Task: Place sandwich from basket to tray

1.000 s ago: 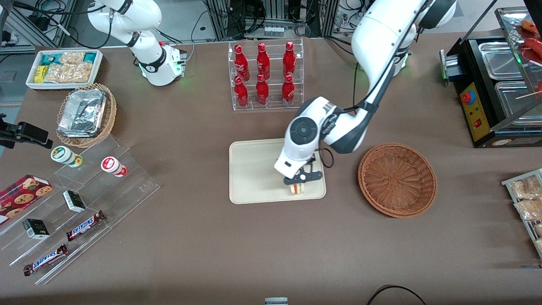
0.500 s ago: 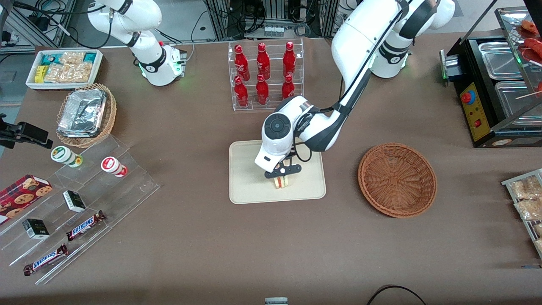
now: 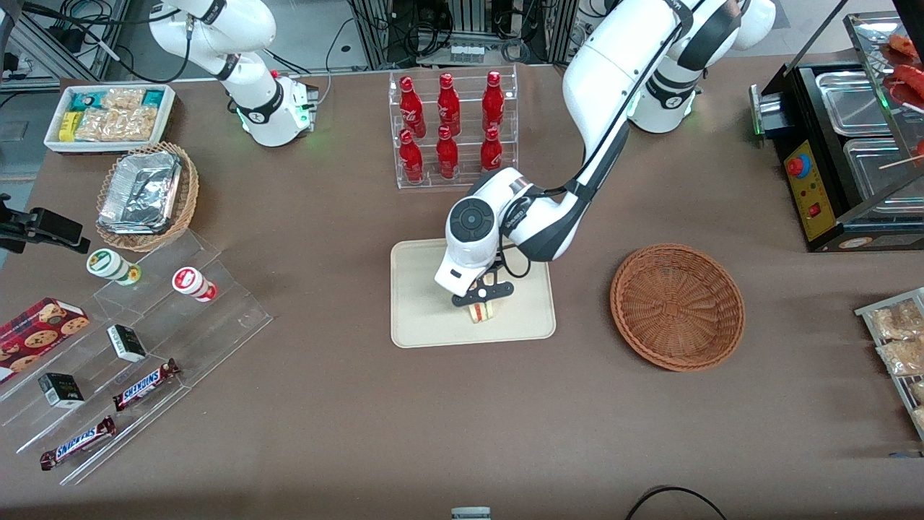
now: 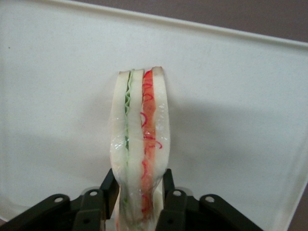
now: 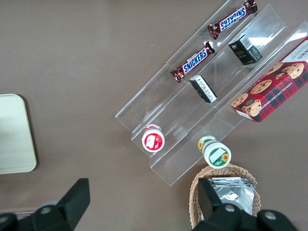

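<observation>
Front view: high, looking steeply down on the whole bench [image 3: 346, 433], facing both arms.

Left wrist view: very near, looking past the gripper [image 4: 137, 202] and the sandwich [image 4: 139, 149] it clasps onto the tray [image 4: 57, 72].

Right wrist view: well above the bench, looking straight down on the acrylic snack shelf [image 5: 202, 96].

Shared: the tray's [image 5: 14, 134] edge shows in all three.
</observation>
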Tool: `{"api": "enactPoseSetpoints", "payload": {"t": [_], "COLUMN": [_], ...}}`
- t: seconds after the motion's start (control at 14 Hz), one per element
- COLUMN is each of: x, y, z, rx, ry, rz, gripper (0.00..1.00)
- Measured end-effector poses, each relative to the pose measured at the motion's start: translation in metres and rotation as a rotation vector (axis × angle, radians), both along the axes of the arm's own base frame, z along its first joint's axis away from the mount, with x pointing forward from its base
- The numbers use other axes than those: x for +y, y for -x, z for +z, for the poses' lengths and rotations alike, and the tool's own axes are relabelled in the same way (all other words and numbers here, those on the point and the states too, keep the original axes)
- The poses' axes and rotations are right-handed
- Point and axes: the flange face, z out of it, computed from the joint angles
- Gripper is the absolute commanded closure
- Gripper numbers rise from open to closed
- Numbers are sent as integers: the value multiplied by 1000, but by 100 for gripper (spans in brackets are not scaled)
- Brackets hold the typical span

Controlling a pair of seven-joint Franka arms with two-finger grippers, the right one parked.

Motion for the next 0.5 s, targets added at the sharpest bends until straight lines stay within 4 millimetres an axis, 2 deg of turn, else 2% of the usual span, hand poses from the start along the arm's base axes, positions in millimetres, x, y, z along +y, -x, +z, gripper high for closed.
{"api": "enactPoseSetpoints", "payload": {"t": [0.29, 0.5], "x": [1, 15], "y": [-21, -37], "z": [55, 99], "rx": [-33, -43], "ry": [12, 8], "rz": [17, 23], "gripper": [0, 0]}}
